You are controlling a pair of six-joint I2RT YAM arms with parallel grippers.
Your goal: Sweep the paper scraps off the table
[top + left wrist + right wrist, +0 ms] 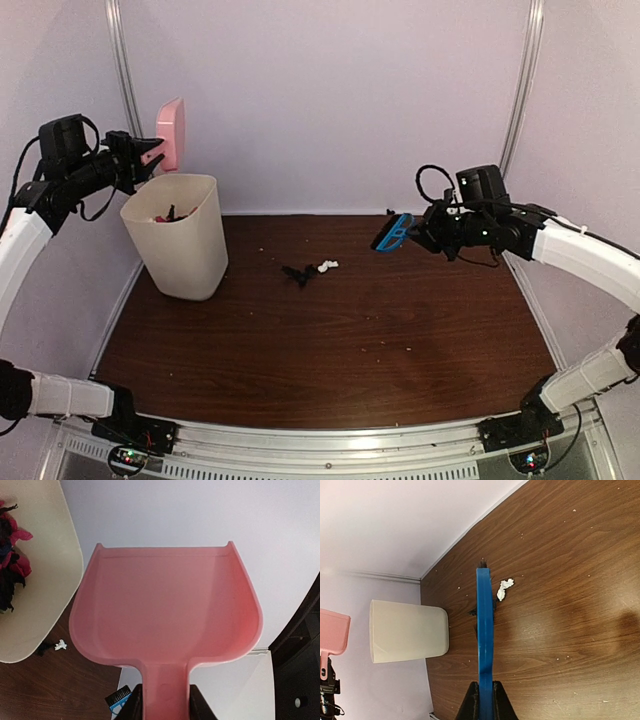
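A black paper scrap (297, 273) and a white scrap (327, 266) lie together on the brown table (380, 340), mid-back. In the right wrist view the white scrap (505, 587) shows, and the black one (472, 612) is partly hidden by the brush. My left gripper (150, 152) is shut on the handle of the pink dustpan (171, 133), held high above the bin; the pan (165, 610) looks empty. My right gripper (425, 232) is shut on the blue hand brush (393, 232), held above the table to the right of the scraps.
A cream waste bin (182, 250) stands at the back left with pink, red and black scraps inside (10, 555). Tiny crumbs dot the table. White walls close the back and sides. A metal rail (330, 440) runs along the front edge.
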